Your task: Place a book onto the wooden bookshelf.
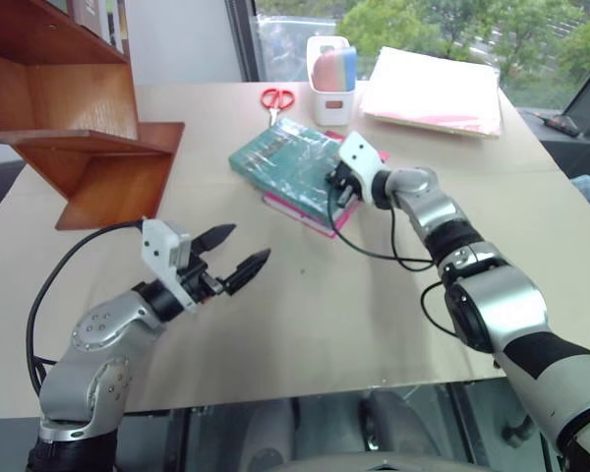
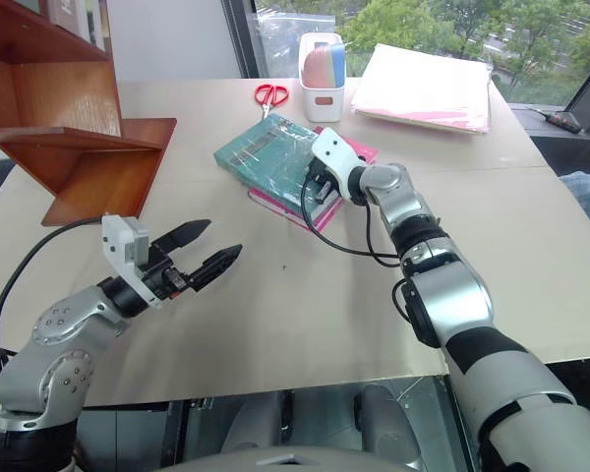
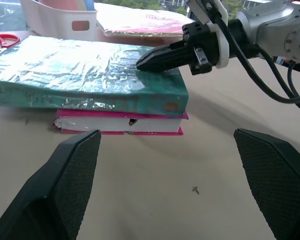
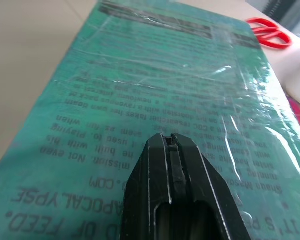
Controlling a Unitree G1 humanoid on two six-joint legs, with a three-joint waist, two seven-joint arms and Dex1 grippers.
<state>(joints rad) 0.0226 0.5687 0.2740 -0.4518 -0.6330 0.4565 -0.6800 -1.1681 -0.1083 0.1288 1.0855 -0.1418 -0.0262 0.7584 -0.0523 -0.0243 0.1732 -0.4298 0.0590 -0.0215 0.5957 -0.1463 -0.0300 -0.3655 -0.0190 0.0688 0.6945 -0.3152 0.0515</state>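
The robot's right gripper (image 1: 337, 184), fingers pressed together and grasping nothing, rests its tip on the near corner of the thick teal-green book with a glossy, crinkled film cover and dark printed lines (image 1: 283, 159). That book lies flat on a thinner pink book (image 1: 305, 213) near the middle of the beige table (image 1: 305, 315), well apart from the reddish-brown polished wooden bookshelf with slanted side panels (image 1: 88, 147) at the table's far left corner. The left gripper (image 1: 226, 264) hovers with its textured black fingers (image 3: 270, 180) spread wide and empty, level above the table's near left side and pointing toward the books.

The slick wrapping looks likely to let a closed tip skid across the cover instead of moving the book. A push from this corner could also drag the pink book along or swing the stack toward the red-handled scissors (image 1: 276, 98) and the white plastic holder (image 1: 331, 81) by the far edge. The book's thickness and weight may tax a two-finger pinch, and a loose hold could drop it short of the shelf.
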